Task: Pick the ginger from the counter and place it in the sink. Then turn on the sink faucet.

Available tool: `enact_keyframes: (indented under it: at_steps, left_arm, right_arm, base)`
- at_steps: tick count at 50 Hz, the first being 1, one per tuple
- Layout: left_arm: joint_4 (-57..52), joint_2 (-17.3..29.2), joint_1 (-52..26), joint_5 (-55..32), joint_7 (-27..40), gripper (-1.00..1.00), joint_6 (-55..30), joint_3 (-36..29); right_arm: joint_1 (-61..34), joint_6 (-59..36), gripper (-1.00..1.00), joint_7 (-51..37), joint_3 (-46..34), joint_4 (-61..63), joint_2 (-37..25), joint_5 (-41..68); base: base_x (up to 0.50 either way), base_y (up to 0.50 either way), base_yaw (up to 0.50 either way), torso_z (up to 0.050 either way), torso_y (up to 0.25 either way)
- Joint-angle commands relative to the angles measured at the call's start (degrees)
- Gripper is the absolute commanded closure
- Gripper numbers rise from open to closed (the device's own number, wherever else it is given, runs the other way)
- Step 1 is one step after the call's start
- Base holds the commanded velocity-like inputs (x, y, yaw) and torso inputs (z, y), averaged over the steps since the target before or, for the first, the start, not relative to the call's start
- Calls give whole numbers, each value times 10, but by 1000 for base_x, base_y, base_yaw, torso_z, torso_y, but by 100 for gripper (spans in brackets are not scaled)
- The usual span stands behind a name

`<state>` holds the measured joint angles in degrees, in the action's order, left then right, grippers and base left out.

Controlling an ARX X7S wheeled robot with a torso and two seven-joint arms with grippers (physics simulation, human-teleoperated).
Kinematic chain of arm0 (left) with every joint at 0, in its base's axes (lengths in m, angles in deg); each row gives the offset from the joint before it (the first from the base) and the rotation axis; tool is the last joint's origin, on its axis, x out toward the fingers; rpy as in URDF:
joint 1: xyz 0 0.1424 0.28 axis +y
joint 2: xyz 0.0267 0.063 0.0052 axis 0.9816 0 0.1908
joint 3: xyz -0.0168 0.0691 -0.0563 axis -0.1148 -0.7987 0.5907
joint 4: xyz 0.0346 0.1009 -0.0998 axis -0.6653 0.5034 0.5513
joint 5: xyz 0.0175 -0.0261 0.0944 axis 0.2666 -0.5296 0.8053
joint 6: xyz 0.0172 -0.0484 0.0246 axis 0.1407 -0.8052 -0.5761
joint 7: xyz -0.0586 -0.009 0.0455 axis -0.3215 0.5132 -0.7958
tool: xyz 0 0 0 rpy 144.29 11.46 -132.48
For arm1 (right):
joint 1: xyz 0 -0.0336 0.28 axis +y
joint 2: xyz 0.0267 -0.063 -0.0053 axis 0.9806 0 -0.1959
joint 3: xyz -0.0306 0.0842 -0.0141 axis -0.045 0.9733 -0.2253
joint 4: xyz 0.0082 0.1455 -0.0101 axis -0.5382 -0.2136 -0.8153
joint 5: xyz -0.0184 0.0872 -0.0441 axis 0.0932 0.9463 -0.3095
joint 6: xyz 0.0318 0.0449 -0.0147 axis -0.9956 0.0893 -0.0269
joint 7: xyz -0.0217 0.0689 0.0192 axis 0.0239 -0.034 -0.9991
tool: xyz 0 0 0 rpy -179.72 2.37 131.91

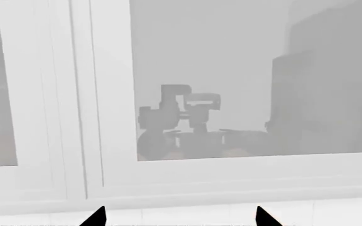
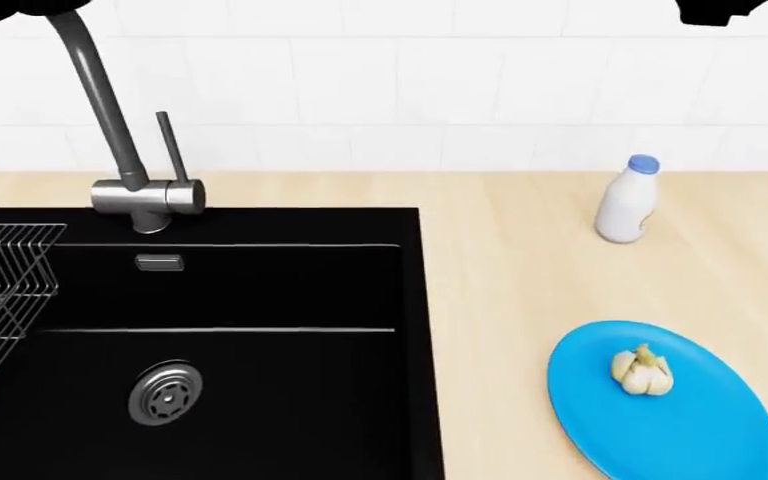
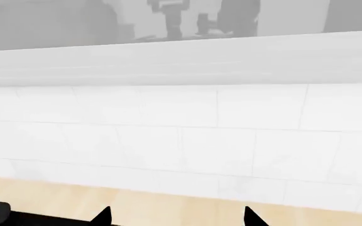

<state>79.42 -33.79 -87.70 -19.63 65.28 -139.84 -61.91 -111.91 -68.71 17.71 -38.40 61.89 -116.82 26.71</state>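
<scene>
Gripper status: both open, holding nothing — left gripper (image 1: pixel 179 217) tips spread, aimed at a window; right gripper (image 3: pixel 176 217) tips spread, facing the tiled wall. Parts of both show in the head view. Nothing done yet: ginger (image 2: pixel 642 371) sits on the blue plate (image 2: pixel 704 430), lower right; sink (image 2: pixel 291 400) empty, lower left; sink faucet (image 2: pixel 128 150) lever upright, no water.

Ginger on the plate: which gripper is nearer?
Probably right: the right gripper faces the backsplash just above the counter; the left gripper is up at the window. Neither is at the ginger.
</scene>
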Motion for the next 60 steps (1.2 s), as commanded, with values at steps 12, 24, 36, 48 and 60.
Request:
enact_keyframes:
  at_steps: [12, 24, 36, 48, 60]
  left_arm:
    - [-5, 4, 2, -3, 4, -100, -1, 0]
    - [-10, 6, 6, -7, 8, -100, -3, 1]
    - [-9, 6, 14, -6, 8, -100, 1, -2]
    - [-6, 7, 20, -4, 5, -100, 6, -4]
    - [-2, 5, 20, -2, 3, -100, 9, -7]
  right_arm:
    - [-16, -25, -100, -37, -31, 2, -36, 99]
    - [29, -3, -100, -189, -110, 73, -159, 401]
    - [75, 13, -100, -223, -218, 82, -199, 561]
    - [123, 11, -100, -199, -227, 104, -206, 561]
    - [143, 1, -100, -182, -229, 112, -214, 545]
  base:
    - [208, 0, 0, 0, 0]
    - [0, 0, 0, 0, 0]
    - [0, 0, 0, 0, 0]
    - [0, 0, 0, 0, 0]
    - [0, 0, 0, 0, 0]
